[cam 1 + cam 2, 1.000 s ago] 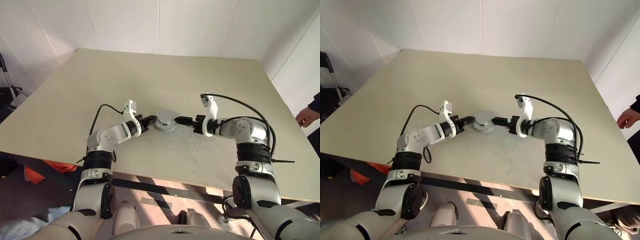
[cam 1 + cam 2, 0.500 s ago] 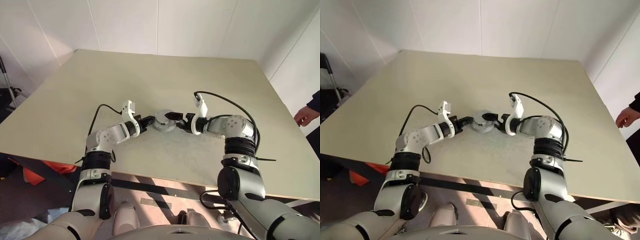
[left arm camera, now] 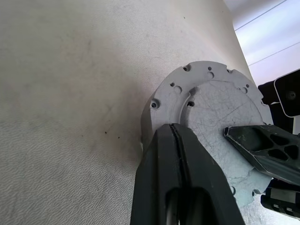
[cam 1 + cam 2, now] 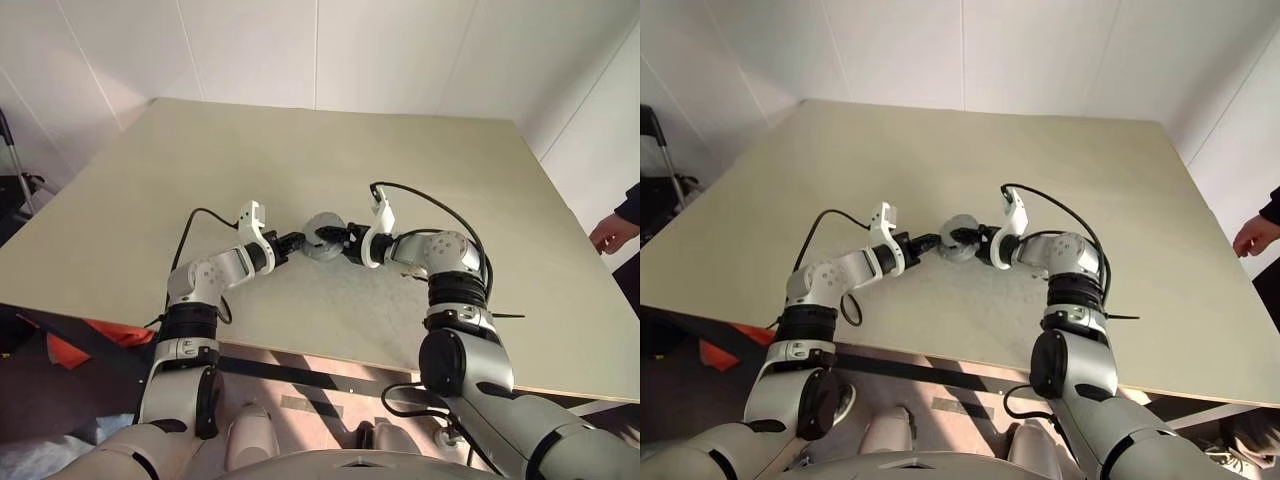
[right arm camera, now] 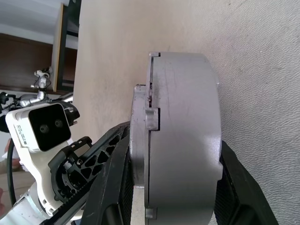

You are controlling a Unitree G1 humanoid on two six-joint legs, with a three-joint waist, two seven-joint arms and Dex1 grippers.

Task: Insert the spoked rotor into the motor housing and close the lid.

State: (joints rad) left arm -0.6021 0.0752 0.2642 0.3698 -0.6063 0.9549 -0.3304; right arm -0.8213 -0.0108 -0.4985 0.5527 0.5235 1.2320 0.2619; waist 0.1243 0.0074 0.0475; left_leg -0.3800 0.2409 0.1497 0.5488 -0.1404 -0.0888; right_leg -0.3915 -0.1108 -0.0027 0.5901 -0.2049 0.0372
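A second earlier the right end effector (image 4: 335,238) was held off the right flank of the motor housing (image 4: 320,240) with a gap between them; it has since been carried across to the housing, and in the right wrist view its two black fingers (image 5: 115,183) are seen set on either side of the grey puck, which is viewed edge-on there, one finger against the flat face and the other against the outer side. The fingers are thus part-way closed around the housing; whether a firm hold has been gained cannot be told. The left end effector (image 3: 180,164) has stayed at the housing's left edge with its fingers pressed fully together, nothing between them, its tip laid on the pale circular face as a brace. The housing is found near the middle of the beige surface (image 4: 400,160), between the two end effectors. A seam between a flanged plate and the drum body is shown in the right wrist view, so the lid is judged to be seated already and the present step to be a grasping of the housing by the right end effector. One housing, two end effectors and one surface are counted. A person's hand (image 4: 610,232) is seen beyond the right edge of the surface.
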